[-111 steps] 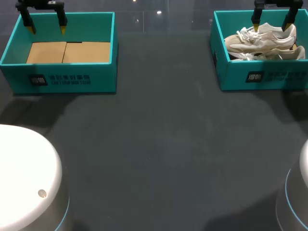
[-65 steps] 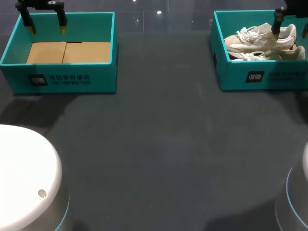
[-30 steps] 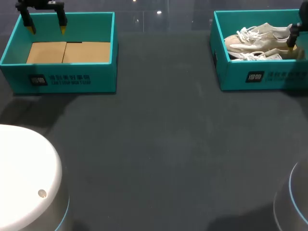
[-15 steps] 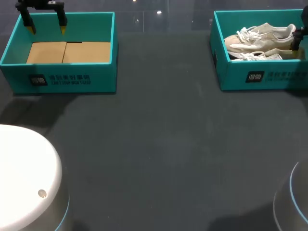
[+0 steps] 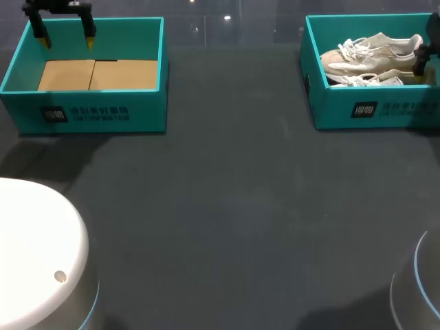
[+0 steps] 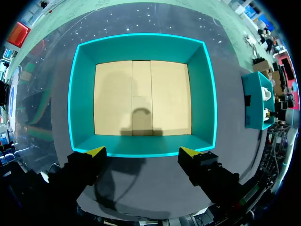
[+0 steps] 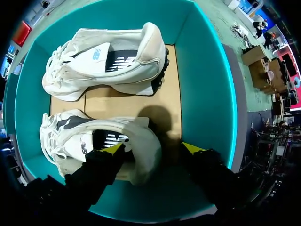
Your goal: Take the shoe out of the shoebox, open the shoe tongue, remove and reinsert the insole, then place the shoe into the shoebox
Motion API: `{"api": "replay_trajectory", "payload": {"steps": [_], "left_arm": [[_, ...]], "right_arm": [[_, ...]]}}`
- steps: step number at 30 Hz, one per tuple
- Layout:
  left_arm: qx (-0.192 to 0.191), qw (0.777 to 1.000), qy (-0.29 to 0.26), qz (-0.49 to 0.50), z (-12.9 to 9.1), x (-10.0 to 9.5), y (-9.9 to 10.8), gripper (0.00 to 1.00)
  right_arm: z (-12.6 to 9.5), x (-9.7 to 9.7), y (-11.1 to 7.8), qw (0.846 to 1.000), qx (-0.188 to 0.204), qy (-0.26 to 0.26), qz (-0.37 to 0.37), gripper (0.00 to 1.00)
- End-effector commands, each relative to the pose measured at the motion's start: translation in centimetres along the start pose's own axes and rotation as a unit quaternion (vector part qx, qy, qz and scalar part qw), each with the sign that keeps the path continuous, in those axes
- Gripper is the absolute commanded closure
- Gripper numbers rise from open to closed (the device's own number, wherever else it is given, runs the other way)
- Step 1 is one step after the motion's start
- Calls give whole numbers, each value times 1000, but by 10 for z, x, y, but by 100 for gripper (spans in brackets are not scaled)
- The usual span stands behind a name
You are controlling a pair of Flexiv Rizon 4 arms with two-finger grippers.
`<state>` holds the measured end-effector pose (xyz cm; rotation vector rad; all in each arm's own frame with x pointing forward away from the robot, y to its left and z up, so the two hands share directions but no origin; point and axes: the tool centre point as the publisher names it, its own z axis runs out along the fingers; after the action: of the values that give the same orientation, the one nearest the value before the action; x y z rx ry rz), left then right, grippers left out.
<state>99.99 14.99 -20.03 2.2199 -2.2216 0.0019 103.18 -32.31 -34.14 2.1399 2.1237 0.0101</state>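
Two pale sneakers lie on their sides in the teal shoebox (image 5: 331,110) at the table's far right. The far shoe (image 7: 108,59) rests by the back wall and the near shoe (image 7: 89,139) by the front wall. My right gripper (image 7: 153,148) is down inside the box, open, straddling the near shoe's heel (image 7: 143,157). One yellow fingertip (image 7: 113,148) is at the shoe's opening while the other (image 7: 193,148) stands clear of it. My left gripper (image 5: 66,40) hangs open above the front edge of the other box.
A second teal box (image 5: 82,110) at the far left holds only its brown cardboard floor (image 6: 141,96). Between the two boxes lies the dark table top (image 5: 227,206). The right box reaches the view's right edge.
My right gripper has moved from above the far shoe to the right and down to the near shoe's heel, its fingers narrowing a little. The left arm has stayed still.
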Motion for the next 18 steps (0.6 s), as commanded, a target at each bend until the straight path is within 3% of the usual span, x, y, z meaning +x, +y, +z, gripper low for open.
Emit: {"api": "replay_trajectory", "payload": {"steps": [1,18], "left_arm": [[0,1000,0,0,0,0,0,0],[0,1000,0,0,0,0,0,0]], "right_arm": [[4,-2,2,1000,2,2,-1,23],[24,-5,3,1000,18,5,-10,22]]}}
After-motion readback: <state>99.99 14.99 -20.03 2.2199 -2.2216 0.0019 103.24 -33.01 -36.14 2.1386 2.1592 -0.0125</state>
